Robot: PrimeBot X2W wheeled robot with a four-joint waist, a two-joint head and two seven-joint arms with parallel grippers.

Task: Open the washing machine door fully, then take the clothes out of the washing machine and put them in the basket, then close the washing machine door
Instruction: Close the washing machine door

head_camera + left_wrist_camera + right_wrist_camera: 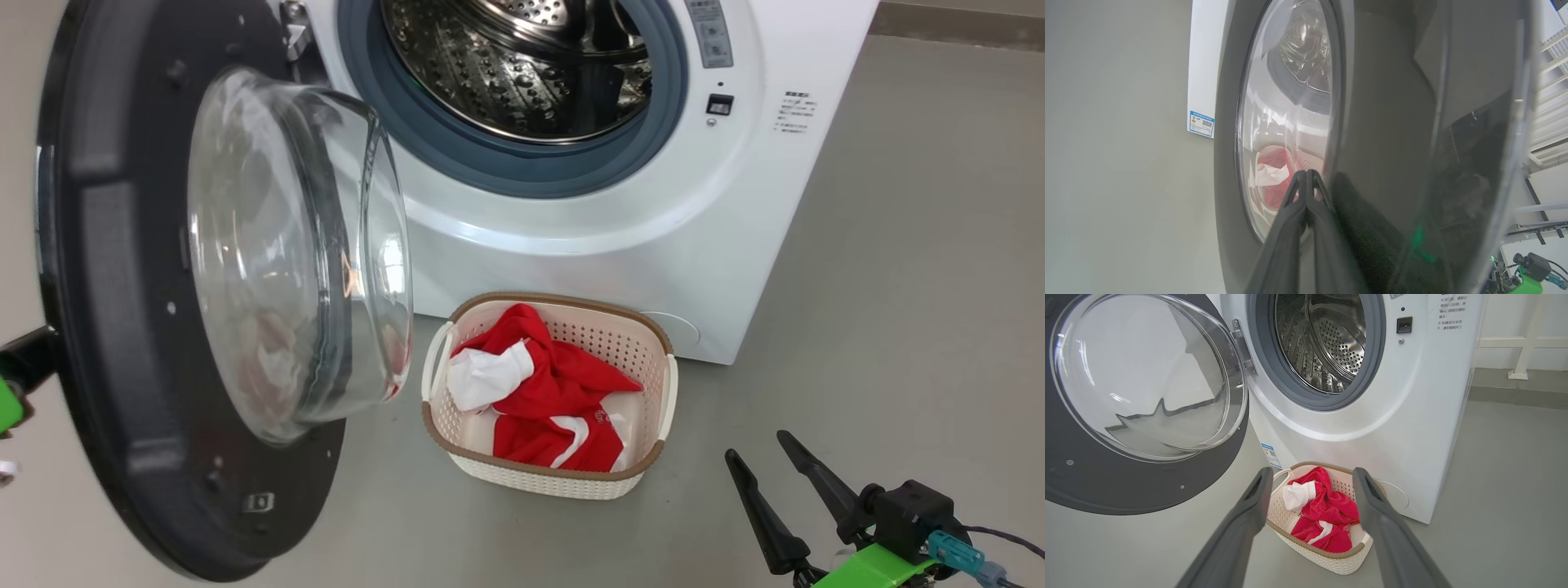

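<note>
1. Washing machine door (277,261) hangs swung out left of the washing machine (735,245). Drum (522,73) looks bare.
2. Clothes (563,384), red and white, lie in the basket (620,327), just in front of the machine.
3. Left gripper (1306,175): jaws pressed together, tips at the door's outer face, away from the machine; contact unclear.
4. Right gripper (755,445): jaws wide, holding nothing, well out from the machine.
5. Judgement: door is rigid, heavy, glossy and slippery. Push on the black rim far from the hinge, not the glass bowl.
</note>
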